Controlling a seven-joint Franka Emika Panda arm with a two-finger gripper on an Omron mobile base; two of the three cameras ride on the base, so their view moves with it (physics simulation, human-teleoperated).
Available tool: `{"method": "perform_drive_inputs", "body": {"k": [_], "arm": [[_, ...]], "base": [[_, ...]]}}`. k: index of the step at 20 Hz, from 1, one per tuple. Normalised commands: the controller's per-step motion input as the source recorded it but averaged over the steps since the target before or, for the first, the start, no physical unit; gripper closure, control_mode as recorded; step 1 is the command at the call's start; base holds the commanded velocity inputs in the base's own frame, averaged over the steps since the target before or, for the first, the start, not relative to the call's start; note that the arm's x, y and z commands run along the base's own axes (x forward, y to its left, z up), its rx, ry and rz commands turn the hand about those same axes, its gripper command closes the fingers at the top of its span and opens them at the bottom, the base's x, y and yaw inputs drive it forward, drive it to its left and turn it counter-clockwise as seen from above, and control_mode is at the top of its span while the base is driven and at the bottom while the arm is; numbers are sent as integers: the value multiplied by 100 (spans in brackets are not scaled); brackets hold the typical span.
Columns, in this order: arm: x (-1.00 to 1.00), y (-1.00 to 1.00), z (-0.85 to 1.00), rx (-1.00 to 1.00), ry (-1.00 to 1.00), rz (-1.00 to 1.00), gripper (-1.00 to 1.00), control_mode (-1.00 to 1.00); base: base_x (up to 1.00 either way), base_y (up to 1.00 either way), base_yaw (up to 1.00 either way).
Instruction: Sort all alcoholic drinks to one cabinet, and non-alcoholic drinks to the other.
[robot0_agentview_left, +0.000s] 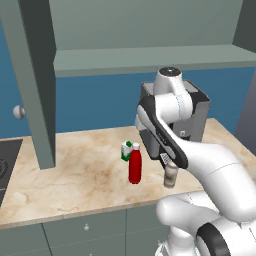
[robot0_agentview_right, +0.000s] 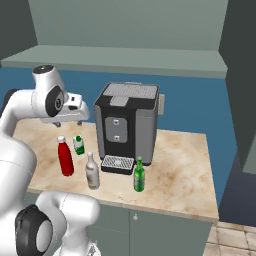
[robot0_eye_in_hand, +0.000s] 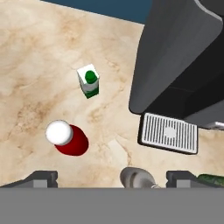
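The gripper (robot0_eye_in_hand: 111, 176) is seen in the hand view with its two dark finger tips set wide apart and nothing held between them; it hangs above the marble counter (robot0_agentview_right: 185, 160). In that view the pale grey-beige bottle (robot0_eye_in_hand: 136, 177) is seen from above between the tips, the red bottle (robot0_eye_in_hand: 66, 137) with its white cap lies towards ten o'clock from it, and the green-and-white carton (robot0_eye_in_hand: 89, 82) stands further on at about eleven o'clock (apart from the red bottle). The coffee machine (robot0_eye_in_hand: 183, 65) with its slotted drip tray (robot0_eye_in_hand: 169, 133) is placed at one to two o'clock.

In the right base view the red bottle (robot0_agentview_right: 65, 156), the carton (robot0_agentview_right: 78, 145) and the pale bottle (robot0_agentview_right: 91, 171) are grouped upright at seven to eight o'clock of the machine (robot0_agentview_right: 127, 125), while the slim green glass bottle (robot0_agentview_right: 139, 175) stands upright just in front of the drip tray, at five o'clock of the machine. All four drinks rest on the counter. In the left base view an open cabinet door (robot0_agentview_left: 32, 75) is seen at the upper left, with the shelf (robot0_agentview_left: 150, 59) of the wall cabinet behind.
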Motion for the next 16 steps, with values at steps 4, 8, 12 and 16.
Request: {"method": "perform_drive_inputs", "body": {"k": [4, 8, 12, 16], "arm": [[0, 17, -22, -1, 0, 2, -100, -100], [0, 13, -17, -1, 0, 2, -100, -100], [0, 7, -13, -3, 0, 0, -100, -100], [0, 10, -15, -2, 2, 1, -100, -100]], "base": [[0, 0, 0], [0, 0, 0], [0, 0, 0], [0, 0, 0]]}}
